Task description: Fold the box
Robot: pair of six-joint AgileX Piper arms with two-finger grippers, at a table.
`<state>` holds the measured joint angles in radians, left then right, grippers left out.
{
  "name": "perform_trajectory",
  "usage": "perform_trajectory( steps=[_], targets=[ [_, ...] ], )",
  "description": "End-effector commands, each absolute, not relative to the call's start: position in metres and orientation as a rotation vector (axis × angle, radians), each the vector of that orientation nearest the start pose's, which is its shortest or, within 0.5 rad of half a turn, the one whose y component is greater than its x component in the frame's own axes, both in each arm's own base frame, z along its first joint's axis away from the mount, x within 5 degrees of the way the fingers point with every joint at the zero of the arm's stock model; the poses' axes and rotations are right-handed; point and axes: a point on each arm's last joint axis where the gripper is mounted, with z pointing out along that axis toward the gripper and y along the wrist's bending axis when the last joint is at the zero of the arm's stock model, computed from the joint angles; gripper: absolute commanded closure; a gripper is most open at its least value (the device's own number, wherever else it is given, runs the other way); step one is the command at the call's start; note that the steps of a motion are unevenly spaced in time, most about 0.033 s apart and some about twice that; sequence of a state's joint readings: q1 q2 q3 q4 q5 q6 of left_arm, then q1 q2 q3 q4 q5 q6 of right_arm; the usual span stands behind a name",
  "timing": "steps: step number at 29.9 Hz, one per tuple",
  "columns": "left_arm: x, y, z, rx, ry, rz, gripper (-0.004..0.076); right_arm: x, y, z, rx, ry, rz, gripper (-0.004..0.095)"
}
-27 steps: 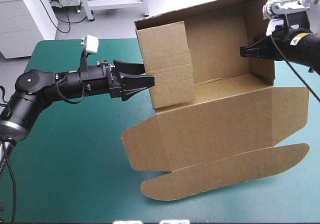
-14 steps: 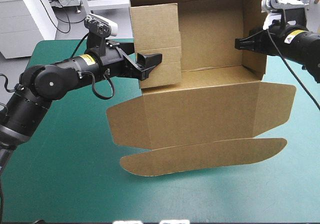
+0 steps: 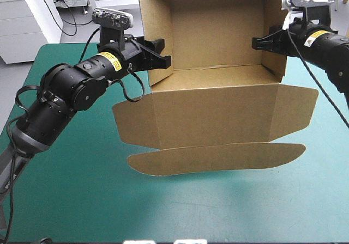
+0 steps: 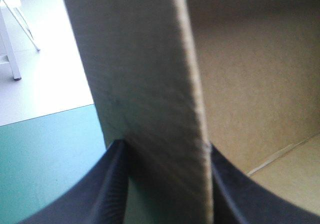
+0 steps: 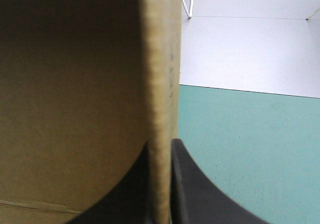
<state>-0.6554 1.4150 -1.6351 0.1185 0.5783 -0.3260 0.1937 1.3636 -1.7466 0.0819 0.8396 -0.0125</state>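
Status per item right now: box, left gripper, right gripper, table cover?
box: open tray, back and side walls raised, lid and rounded flap flat toward the table's near edge.
left gripper: shut on the box, on the side wall nearest it.
right gripper: shut on the box, on the opposite side wall.
teal-green cover: lies flat under the box.

From above I see only one finger of the left gripper (image 3: 159, 59); the left wall of the box (image 3: 218, 113) hides the other, and the right wall likewise hides one finger of the right gripper (image 3: 262, 42). Both wrist cameras show the gripped wall edge blurred, with its ends cut off.
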Motion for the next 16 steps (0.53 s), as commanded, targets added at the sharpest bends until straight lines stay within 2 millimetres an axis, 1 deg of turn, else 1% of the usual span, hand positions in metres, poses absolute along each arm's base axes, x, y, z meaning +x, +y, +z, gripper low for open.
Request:
perform_trajectory(
  steps=[1, 2, 3, 7, 11, 13, 16],
  targets=[
    [0.24, -0.189, 0.511, 0.304, 1.67, -0.71, 0.0643, 0.255, 0.069, 0.534, -0.162, 1.789, 0.378, 0.092],
    [0.24, -0.189, 0.511, 0.304, 1.67, -0.71, 0.0708, 0.255, 0.069, 0.533, -0.162, 1.79, 0.378, 0.092],
    [0.24, -0.189, 0.511, 0.304, 1.67, -0.71, 0.0731, 0.255, 0.068, 0.533, -0.168, 1.794, 0.372, 0.092],
    [0.242, -0.19, 0.508, 0.306, 1.685, -0.705, 0.0734, 0.255, 0.068, 0.531, -0.173, 1.815, 0.367, 0.092],
    [0.251, -0.197, 0.496, 0.316, 1.742, -0.686, 0.0734, 0.256, 0.073, 0.526, -0.199, 1.849, 0.355, 0.0919],
    [0.257, -0.202, 0.485, 0.326, 1.807, -0.664, 0.0734, 0.263, 0.077, 0.518, -0.209, 1.903, 0.33, 0.092],
    [0.266, -0.207, 0.466, 0.345, 1.917, -0.612, 0.0734, 0.278, 0.084, 0.498, -0.227, 2.02, 0.32, 0.092]
  ],
)
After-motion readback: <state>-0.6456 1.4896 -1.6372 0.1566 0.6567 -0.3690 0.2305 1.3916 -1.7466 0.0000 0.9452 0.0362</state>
